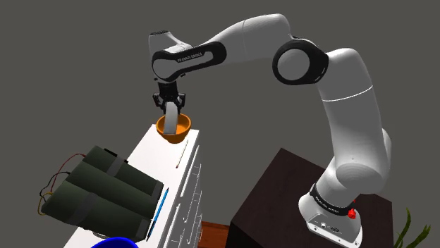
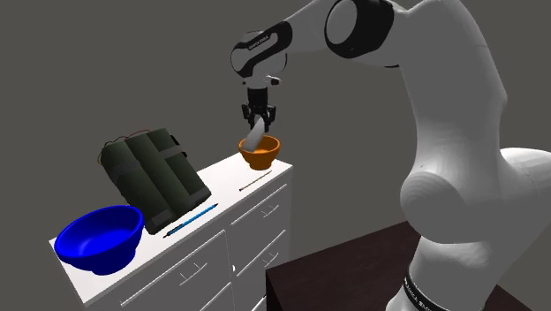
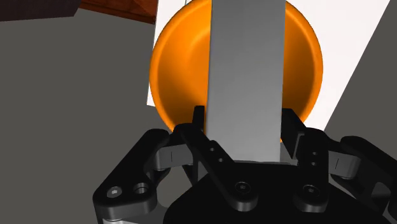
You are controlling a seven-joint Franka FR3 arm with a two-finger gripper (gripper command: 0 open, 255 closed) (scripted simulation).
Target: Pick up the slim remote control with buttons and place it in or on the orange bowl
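The remote control is a slim plain grey slab; no buttons show on it. My gripper is shut on its upper end, and the slab hangs down between the fingers. The orange bowl lies straight below it, at the far end of the white dresser. In the shoulder view the gripper hovers just above the orange bowl, and the remote dips its lower end into the bowl's mouth. From the second exterior view the gripper, the tilted remote and the bowl line up the same way.
On the white dresser lies a dark green bundle of cylinders with wires, a blue pen, a thin white stick and a blue bowl. The dark stand sits beside the dresser.
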